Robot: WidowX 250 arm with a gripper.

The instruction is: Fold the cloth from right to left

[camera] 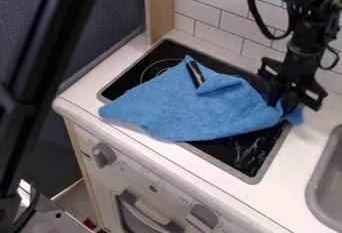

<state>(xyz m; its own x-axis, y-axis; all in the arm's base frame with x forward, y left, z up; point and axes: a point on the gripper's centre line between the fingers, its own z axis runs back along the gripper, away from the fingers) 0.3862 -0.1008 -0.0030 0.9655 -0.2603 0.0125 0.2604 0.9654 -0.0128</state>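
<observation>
1. Nearest the camera, see a long black bar [48,52] slanting down the left side.
2. Find a blue, roughly triangular fabric cloth [187,107] spread and rumpled across a black, grey-rimmed rectangular cooktop [249,177], with left corner over the white countertop [80,94].
3. See a short black cylindrical object [195,73] beside a raised fold near the cloth's upper edge.
4. At right, find the black two-finger gripper [283,107] down at the cloth's right end; cannot tell whether open, closed or gripping fabric.
5. At lower right, see a grey sink [312,189].
</observation>
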